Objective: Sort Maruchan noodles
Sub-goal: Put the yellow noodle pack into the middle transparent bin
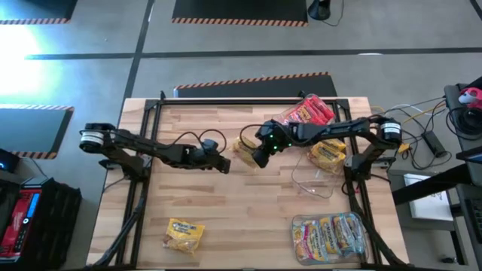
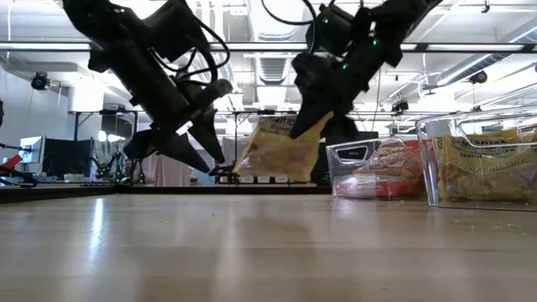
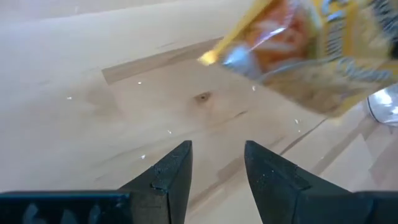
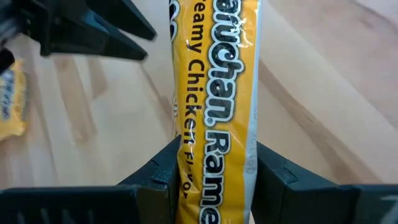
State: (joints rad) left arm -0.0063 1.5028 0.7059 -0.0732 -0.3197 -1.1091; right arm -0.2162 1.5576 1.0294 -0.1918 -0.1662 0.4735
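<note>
We have one yellow Creamy Chicken packet (image 4: 214, 93) clamped edge-on between the fingers of the right hand (image 1: 258, 154), lifted clear of the worktop (image 1: 226, 211) near its middle; in the low view it hangs (image 2: 277, 149) with its lower edge above the wood. We judge it is held by a thin edge so it can be carried and dropped into a tub of its own colour. The left hand (image 1: 223, 165) sits just beside it, fingers apart and holding nothing, low over the worktop, probably having passed it over or waiting to help.

Counting outward: three clear tubs. The far one (image 1: 309, 111) holds red packets, the one by the right arm (image 1: 329, 154) holds yellow ones, and the near-right tub (image 1: 331, 235) holds several mixed-looking packets; we cannot count inside any of them. One loose yellow packet (image 1: 184, 233) lies near the front-left edge, well apart from everything, not yet sorted.
</note>
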